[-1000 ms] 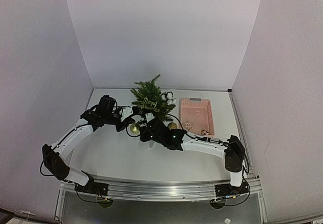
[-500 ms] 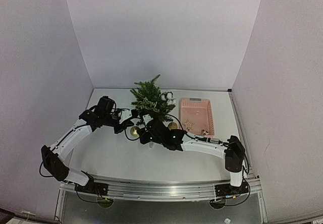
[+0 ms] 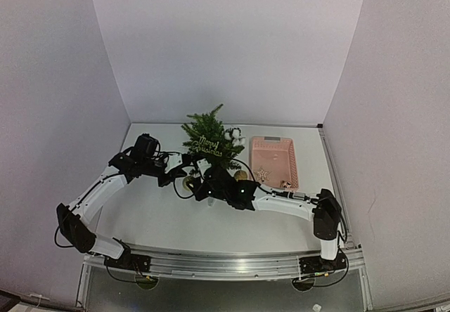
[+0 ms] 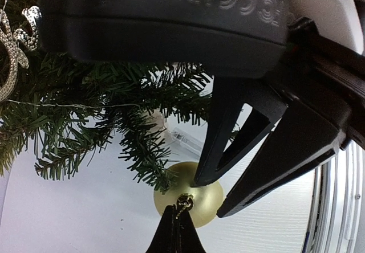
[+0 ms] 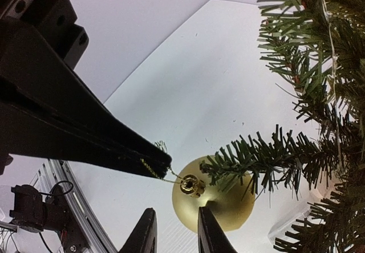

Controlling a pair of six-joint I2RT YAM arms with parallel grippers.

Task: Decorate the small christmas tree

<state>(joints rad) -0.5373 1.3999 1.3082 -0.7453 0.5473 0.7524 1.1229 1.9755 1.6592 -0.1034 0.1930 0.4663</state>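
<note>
Tree [image 3: 209, 136]: stands upright at the back middle of the table [image 3: 162, 221], just left of the pink basket [image 3: 274, 159]. A silver script sign [image 3: 206, 144] hangs on its front. A white ornament [image 3: 235, 134] sits at its right side.

Gold ball [image 5: 219, 204]: hangs under the tree's lower front-left branches, clear of the table. One needle branch [image 5: 268, 156] lies across the top of the ball, right beside its cap [image 5: 191, 185]. A gold thread [image 5: 165, 174] runs from the cap to the left gripper.

Left gripper [image 4: 177, 221]: pressed together, pinching the thread just above the cap. In the right wrist view the thread enters its tip directly.

Right gripper [image 5: 175, 219]: fingers [image 5: 147, 233] spread, with a clear gap between them. The ball's cap sits just beyond that gap. In the left wrist view its two tips stand close against the ball, one over its middle and one at its lower right edge. Whether either tip touches the ball cannot be told. Nothing is pinched between them.

Top view: both arms reach in from the near edge and meet at the tree's front left, hiding most of the ball.

Other items: a second gold ball [image 3: 240, 175] lies on the table between tree and basket. A pale star [image 3: 262, 174] lies in the basket's near end.
</note>
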